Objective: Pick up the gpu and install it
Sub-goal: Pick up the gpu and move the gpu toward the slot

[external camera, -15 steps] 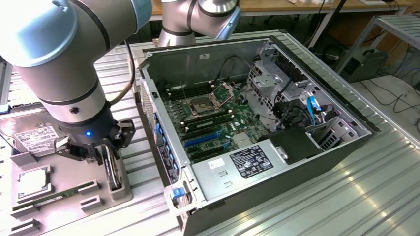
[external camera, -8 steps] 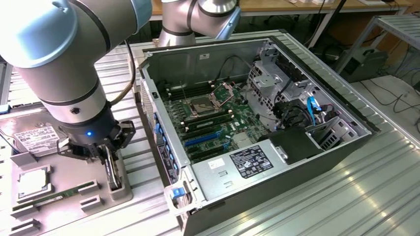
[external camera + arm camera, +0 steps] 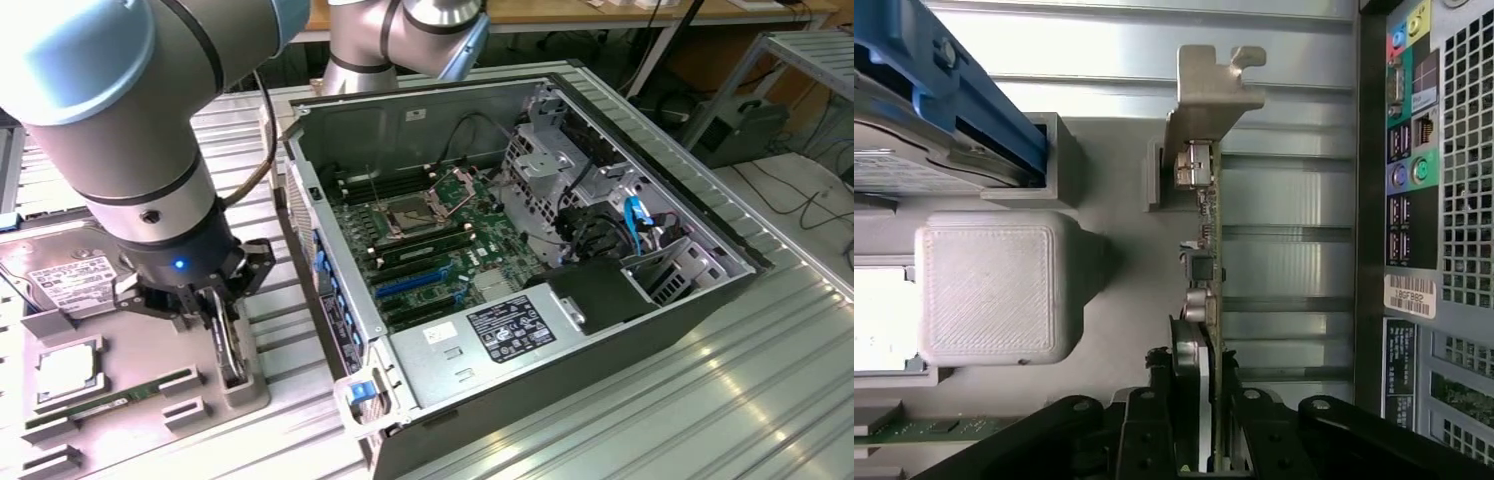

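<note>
Starting at the exterior view's left, I see the hard drive (image 3: 64,276), a CPU (image 3: 67,370) and a RAM stick (image 3: 123,398) lying in the grey fixture tray (image 3: 140,345). At the tray's edge nearest the case, the gripper (image 3: 220,325) reaches straight down. It is clenched on the gpu (image 3: 238,362), which stands on its long edge in its slot in the tray.

In the wrist view the fingers (image 3: 1154,430) press against both faces of the card (image 3: 1210,240). Its silver bracket (image 3: 1212,90) is at the far end from the grip. A grey block (image 3: 989,285) sits near one face. On the other side a bare strip of ribbed table (image 3: 1284,250) separates the card from the case's rear port panel (image 3: 1412,150).

Further right in the exterior view, the computer case (image 3: 667,170) lies with its side open. The motherboard (image 3: 441,250) and its blue expansion slots (image 3: 407,285) are uncovered, with the drive cage (image 3: 547,170) along the far edge.
</note>
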`<state>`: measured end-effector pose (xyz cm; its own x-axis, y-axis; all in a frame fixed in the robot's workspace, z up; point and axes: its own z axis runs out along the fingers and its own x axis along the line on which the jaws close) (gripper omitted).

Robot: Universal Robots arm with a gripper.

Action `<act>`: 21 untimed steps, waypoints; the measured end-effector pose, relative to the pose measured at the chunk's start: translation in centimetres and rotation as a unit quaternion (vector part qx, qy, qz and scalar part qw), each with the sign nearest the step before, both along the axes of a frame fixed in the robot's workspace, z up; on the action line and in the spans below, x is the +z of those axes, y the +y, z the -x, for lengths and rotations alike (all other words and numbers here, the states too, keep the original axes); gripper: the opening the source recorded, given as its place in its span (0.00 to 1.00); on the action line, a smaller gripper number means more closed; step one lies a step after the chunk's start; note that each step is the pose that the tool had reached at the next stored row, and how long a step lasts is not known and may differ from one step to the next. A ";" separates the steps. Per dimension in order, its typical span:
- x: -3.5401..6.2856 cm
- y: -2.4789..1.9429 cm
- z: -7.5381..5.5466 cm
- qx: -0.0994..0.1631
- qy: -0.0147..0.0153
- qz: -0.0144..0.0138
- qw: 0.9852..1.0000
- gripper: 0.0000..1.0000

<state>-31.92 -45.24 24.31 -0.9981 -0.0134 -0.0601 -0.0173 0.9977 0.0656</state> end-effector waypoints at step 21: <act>7.56 0.25 -0.4 -0.001 0.000 0.000 1.000 0.28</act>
